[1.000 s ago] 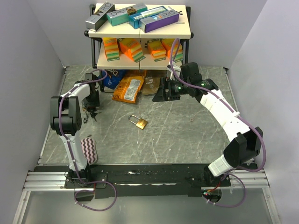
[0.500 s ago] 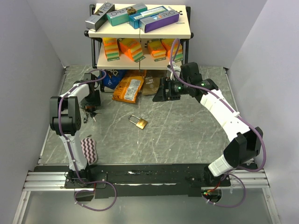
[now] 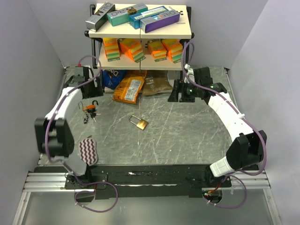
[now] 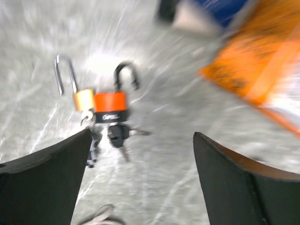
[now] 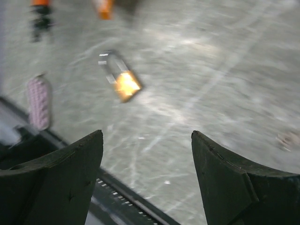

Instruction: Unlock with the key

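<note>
Two padlocks lie side by side at the table's left, an orange one with a black shackle (image 4: pixel 111 105) (image 3: pixel 90 108) and a smaller brass one with a silver shackle (image 4: pixel 82 98). A black-headed key (image 4: pixel 117 133) (image 3: pixel 89 116) sticks in the bigger lock's underside, with more keys hanging beside it. My left gripper (image 4: pixel 142 136) (image 3: pixel 89 83) hovers open behind them, holding nothing. A brass padlock (image 3: pixel 139 123) (image 5: pixel 123 80) lies mid-table with its shackle up. My right gripper (image 5: pixel 146 133) (image 3: pixel 178 93) hangs open at the back right, above the table and empty.
A three-level shelf (image 3: pixel 140 33) with boxes and sponges stands at the back. Snack bags (image 3: pixel 129 88) (image 4: pixel 253 70) lie on its bottom level. A pink striped pad (image 3: pixel 88 151) (image 5: pixel 38 101) rests near the front left, by the black base rail (image 3: pixel 150 174).
My left gripper opened, let go of the padlocks and keys, and drew back toward the shelf. My right gripper shifted a little to the right.
</note>
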You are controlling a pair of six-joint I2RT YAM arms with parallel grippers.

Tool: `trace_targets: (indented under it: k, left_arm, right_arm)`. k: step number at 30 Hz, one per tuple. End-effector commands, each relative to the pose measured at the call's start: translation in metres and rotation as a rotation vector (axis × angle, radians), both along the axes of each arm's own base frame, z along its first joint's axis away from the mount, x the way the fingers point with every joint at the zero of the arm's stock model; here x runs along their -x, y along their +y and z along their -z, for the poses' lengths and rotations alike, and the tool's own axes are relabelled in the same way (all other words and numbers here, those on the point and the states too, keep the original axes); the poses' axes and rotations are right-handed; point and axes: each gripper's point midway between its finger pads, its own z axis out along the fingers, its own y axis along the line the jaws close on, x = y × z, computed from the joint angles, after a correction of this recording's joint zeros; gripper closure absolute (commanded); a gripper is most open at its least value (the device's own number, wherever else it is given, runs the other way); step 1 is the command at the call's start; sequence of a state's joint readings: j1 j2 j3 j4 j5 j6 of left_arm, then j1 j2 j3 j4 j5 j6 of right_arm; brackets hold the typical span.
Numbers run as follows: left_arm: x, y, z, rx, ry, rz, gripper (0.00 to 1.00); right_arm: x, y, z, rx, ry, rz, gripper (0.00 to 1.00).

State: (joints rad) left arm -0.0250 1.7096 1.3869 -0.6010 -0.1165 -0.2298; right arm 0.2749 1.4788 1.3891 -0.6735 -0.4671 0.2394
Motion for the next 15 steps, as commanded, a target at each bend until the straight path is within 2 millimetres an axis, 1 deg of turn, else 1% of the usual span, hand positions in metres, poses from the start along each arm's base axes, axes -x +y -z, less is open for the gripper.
trace_targets:
  k: [1, 2, 3, 4, 5, 6, 7, 8, 10, 11, 12, 13, 14, 15]
  left_arm:
    - [-0.001, -0.027, -0.085, 0.120, -0.301, 0.060, 0.03]
    - [0.003, -0.037, -0.092, 0.175, -0.326, 0.074, 0.02]
    - [0.006, -0.043, -0.093, 0.203, -0.355, 0.082, 0.02]
    - [0.012, -0.050, -0.107, 0.245, -0.400, 0.081, 0.01]
    - [0.016, -0.060, -0.109, 0.286, -0.411, 0.102, 0.01]
    - [0.022, -0.066, -0.101, 0.314, -0.400, 0.106, 0.01]
    - [0.026, -0.077, -0.104, 0.363, -0.407, 0.103, 0.01]
    - [0.033, -0.086, -0.091, 0.398, -0.367, 0.107, 0.01]
    - [0.039, -0.106, -0.078, 0.476, -0.328, 0.112, 0.02]
    - [0.047, -0.113, -0.058, 0.491, -0.282, 0.111, 0.02]
    - [0.052, -0.127, -0.049, 0.509, -0.260, 0.135, 0.03]
    - [0.054, -0.136, -0.045, 0.531, -0.252, 0.140, 0.03]
    - [0.060, -0.142, -0.033, 0.539, -0.222, 0.147, 0.03]
    - [0.065, -0.154, -0.029, 0.547, -0.203, 0.170, 0.03]
  right_arm:
    - [-0.008, -0.058, 0.038, 0.188, 0.015, 0.151, 0.18]
    - [-0.009, -0.065, 0.045, 0.212, 0.025, 0.168, 0.18]
    - [-0.009, -0.071, 0.053, 0.227, 0.039, 0.187, 0.18]
    - [-0.009, -0.084, 0.065, 0.264, 0.059, 0.225, 0.18]
    - [-0.009, -0.089, 0.073, 0.281, 0.077, 0.239, 0.18]
    - [-0.008, -0.095, 0.080, 0.300, 0.094, 0.257, 0.18]
    - [-0.006, -0.102, 0.088, 0.319, 0.116, 0.271, 0.18]
    - [-0.007, -0.111, 0.097, 0.343, 0.144, 0.299, 0.18]
    - [-0.005, -0.121, 0.108, 0.372, 0.184, 0.322, 0.18]
    - [-0.006, -0.131, 0.117, 0.393, 0.209, 0.346, 0.18]
    - [-0.006, -0.136, 0.120, 0.395, 0.222, 0.357, 0.18]
    - [-0.007, -0.139, 0.125, 0.395, 0.235, 0.365, 0.19]
    - [-0.009, -0.144, 0.131, 0.389, 0.255, 0.378, 0.19]
    - [-0.011, -0.146, 0.133, 0.387, 0.263, 0.383, 0.20]
